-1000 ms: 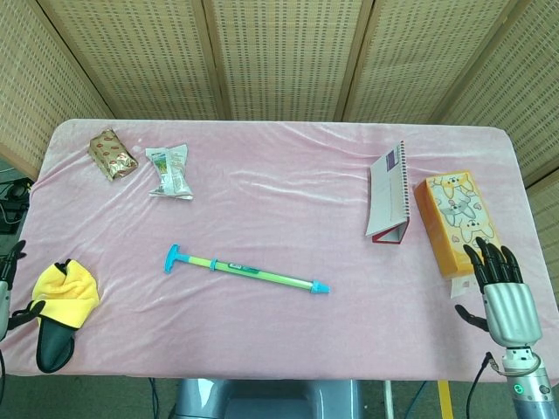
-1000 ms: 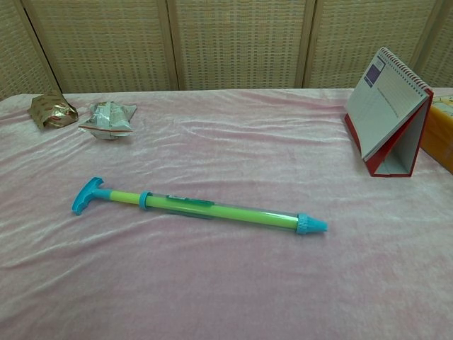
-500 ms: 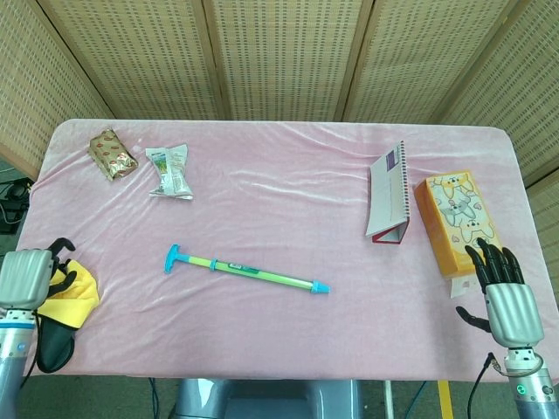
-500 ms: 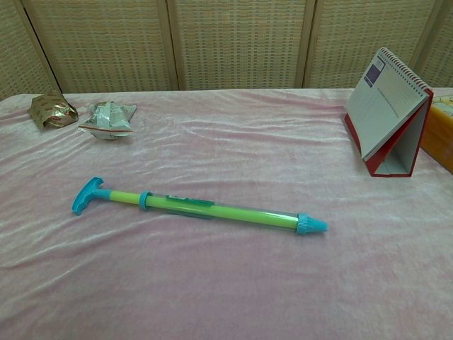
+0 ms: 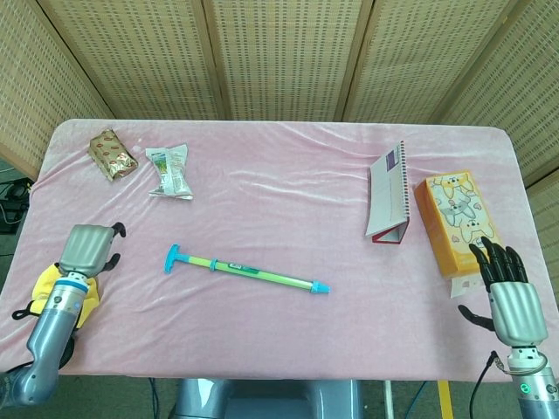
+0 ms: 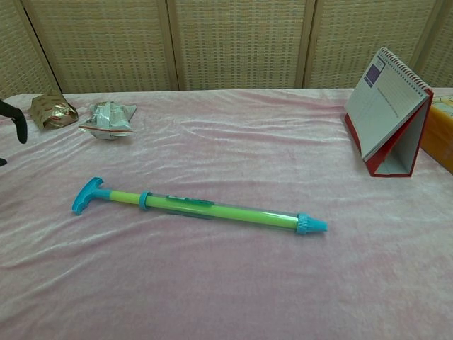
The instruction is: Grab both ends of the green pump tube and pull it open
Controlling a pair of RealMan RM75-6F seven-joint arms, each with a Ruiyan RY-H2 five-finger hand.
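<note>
The green pump tube (image 5: 249,271) lies flat on the pink tablecloth (image 5: 279,201), its cyan T-handle (image 5: 172,258) pointing left and its cyan nozzle (image 5: 320,287) pointing right. In the chest view the pump tube (image 6: 212,207) runs across the middle. My left hand (image 5: 87,249) hovers over the table's left side, a short way left of the T-handle, holding nothing, with its dark fingers bent forward. One of its fingertips (image 6: 19,122) shows at the chest view's left edge. My right hand (image 5: 507,292) stays at the near right corner, fingers spread and empty, far from the nozzle.
A brown snack packet (image 5: 112,154) and a white-green packet (image 5: 170,171) lie at the back left. A desk calendar (image 5: 387,194) and an orange box (image 5: 454,223) stand on the right. A yellow and black cloth item (image 5: 44,288) sits under my left forearm.
My left hand has come in from the left edge over the table toward the pump's T-handle. My right hand has stayed in place. The pump has not moved.
</note>
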